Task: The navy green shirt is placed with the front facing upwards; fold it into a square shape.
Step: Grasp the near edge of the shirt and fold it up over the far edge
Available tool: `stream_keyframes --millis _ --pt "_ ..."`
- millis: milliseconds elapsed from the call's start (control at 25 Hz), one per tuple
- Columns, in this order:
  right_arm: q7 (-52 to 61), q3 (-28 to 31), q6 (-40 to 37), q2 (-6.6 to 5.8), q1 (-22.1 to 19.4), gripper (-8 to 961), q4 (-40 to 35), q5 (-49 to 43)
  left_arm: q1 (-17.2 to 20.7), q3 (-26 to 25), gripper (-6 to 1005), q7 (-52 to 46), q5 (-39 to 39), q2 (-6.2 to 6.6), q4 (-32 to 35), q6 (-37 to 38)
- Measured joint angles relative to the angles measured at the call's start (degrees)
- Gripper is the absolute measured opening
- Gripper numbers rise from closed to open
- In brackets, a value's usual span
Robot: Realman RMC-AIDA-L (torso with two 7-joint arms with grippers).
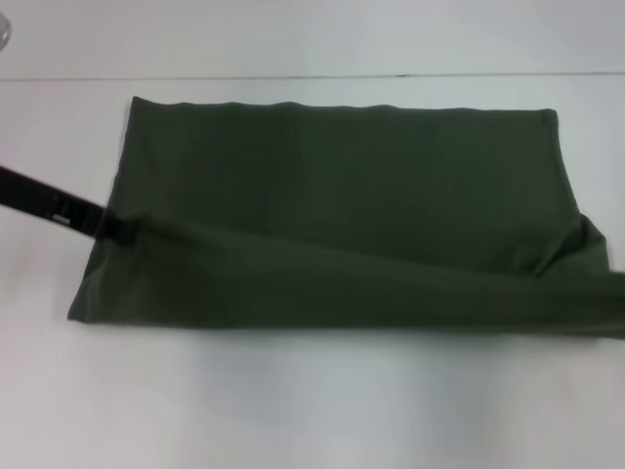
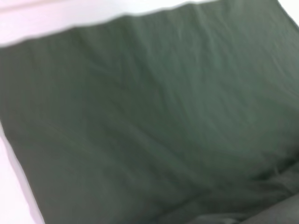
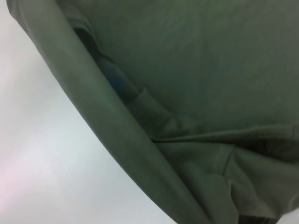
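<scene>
The navy green shirt (image 1: 332, 186) lies across the white table as a wide dark olive rectangle. Its near part is doubled back as a long flap (image 1: 352, 283) whose edge runs from the left side slightly nearer and out of the picture at the right. My left gripper (image 1: 119, 231) reaches in from the left on a thin dark arm and pinches the flap's left end. The left wrist view is filled by flat shirt cloth (image 2: 149, 121). The right wrist view shows a rolled fold (image 3: 117, 135) with a blue mark (image 3: 117, 83) inside. My right gripper is out of sight.
The white table (image 1: 293, 410) stretches bare in front of the shirt and behind it (image 1: 293, 49). A thin seam line (image 1: 293, 76) crosses the table just beyond the shirt's far edge. A pale object (image 1: 5, 37) peeks in at the far left corner.
</scene>
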Motion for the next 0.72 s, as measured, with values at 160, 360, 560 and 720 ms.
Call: stream_keyframes --millis 160,360,560,720 --pt "-1.2 1.62 0.84 -0.22 1.52 23 -0.07 -0.1 -0.91 0.03 25 -0.05 -0.64 0.0 -1.05 -3.92" --pt "-1.82 2.72 6.1 -0.52 2.35 23 -0.8 -0.31 -1.27 0.22 26 -0.24 -0.78 -0.44 -1.35 -9.28" --pt "-3.24 2.8 11.31 -0.48 3.11 21 -0.82 0.03 -1.35 0.78 26 -0.04 -1.22 -1.22 -1.89 -15.21" --pt "-4.73 2.64 13.49 0.08 4.42 24 -0.36 0.07 -1.49 1.87 26 0.04 -2.39 -1.46 -2.97 -19.08"
